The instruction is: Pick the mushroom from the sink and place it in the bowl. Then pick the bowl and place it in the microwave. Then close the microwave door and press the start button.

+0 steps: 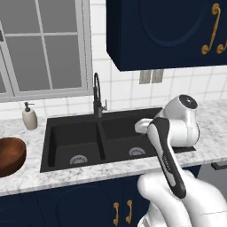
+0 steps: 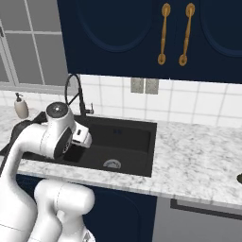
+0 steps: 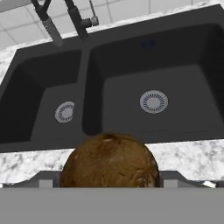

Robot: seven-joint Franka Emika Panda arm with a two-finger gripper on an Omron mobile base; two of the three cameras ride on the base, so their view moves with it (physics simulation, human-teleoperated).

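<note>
The mushroom [image 3: 109, 161], a tan-brown lump, looms large at the bottom of the hand view, held between the fingers of my gripper [image 3: 109, 180], which is shut on it. Beyond it lies the black double-basin sink [image 3: 166, 74], both basins bare down to their silver drains. From the left base view my gripper [image 1: 141, 127] hangs over the sink's [image 1: 75, 137] right basin, near its front. The reddish-brown wooden bowl [image 1: 9, 155] stands on the counter left of the sink, cut off by the frame edge. The microwave is out of view.
A dark gooseneck tap [image 1: 96, 95] rises behind the sink's divider. A cream soap dispenser [image 1: 29, 117] stands at the back left by the window. Navy wall cabinets [image 1: 164, 31] hang above. Marble counter [image 2: 198, 160] stretches right of the sink.
</note>
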